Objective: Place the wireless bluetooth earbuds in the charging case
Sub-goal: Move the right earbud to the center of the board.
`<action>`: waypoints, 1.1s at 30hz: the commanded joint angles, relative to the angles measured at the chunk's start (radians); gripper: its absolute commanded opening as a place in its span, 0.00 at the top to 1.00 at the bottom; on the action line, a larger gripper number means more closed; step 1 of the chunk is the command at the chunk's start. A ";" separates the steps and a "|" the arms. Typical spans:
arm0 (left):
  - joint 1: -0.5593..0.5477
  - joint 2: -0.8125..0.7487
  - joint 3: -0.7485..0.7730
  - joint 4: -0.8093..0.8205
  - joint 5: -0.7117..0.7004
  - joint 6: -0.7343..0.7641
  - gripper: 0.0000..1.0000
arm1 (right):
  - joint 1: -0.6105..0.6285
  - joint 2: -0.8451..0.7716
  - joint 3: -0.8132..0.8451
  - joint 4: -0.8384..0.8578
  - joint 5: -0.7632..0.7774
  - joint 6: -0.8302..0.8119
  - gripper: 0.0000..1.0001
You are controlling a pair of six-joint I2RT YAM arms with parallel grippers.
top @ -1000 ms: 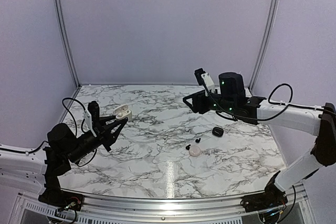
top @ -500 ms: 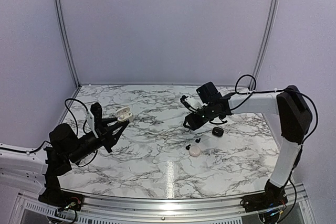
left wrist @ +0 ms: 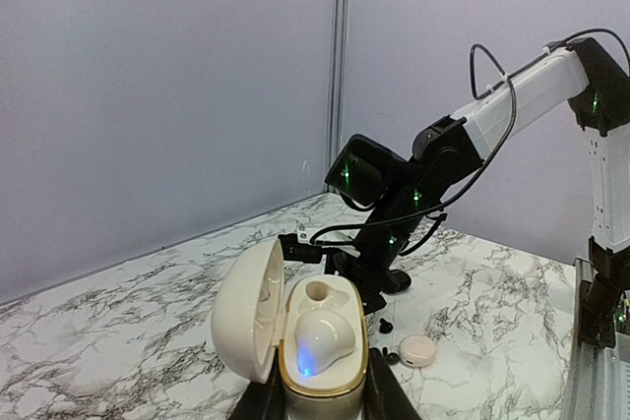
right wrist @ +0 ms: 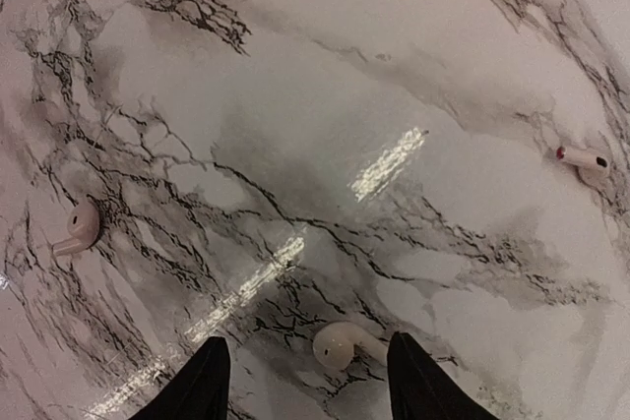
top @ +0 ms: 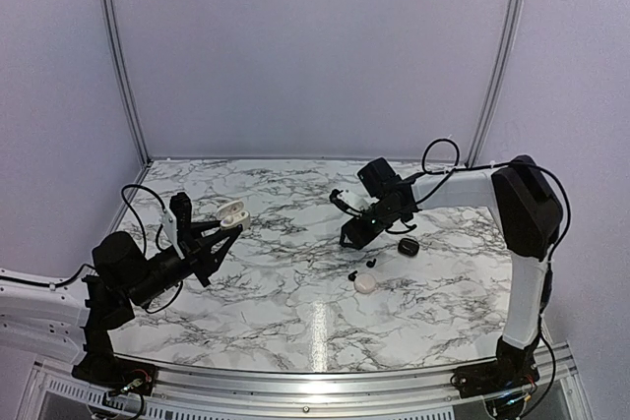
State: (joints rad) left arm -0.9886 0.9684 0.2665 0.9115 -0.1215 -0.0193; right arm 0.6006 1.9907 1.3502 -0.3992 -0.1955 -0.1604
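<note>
My left gripper (left wrist: 320, 395) is shut on an open white charging case (left wrist: 317, 346) with a gold rim, held above the left of the table (top: 231, 211). One white earbud (left wrist: 320, 339) with a blue light sits in it, beside an empty socket. My right gripper (right wrist: 310, 386) points down at the marble, open. A white earbud (right wrist: 340, 344) lies on the table between its fingertips, touching neither. In the top view that gripper (top: 347, 236) is low over the table's centre right. Two more white earbuds (right wrist: 77, 228) (right wrist: 583, 159) lie further off.
A closed black case (top: 409, 245) lies just right of my right gripper. A closed round white case (top: 365, 283) and two small black earbuds (top: 352, 275) (top: 371, 264) lie nearer the front. The booth walls (top: 315, 46) stand behind the table.
The right arm has swung from high at the back down to the table, its gripper now low over a white earbud. The left gripper with the case has barely moved.
</note>
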 commanded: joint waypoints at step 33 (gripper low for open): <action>-0.002 0.005 0.033 0.006 0.003 0.009 1.00 | -0.007 0.000 0.086 -0.188 -0.031 -0.055 0.54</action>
State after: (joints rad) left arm -0.9886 0.9794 0.2665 0.9112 -0.1215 -0.0189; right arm 0.5961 1.9404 1.3415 -0.5137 -0.3050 -0.1692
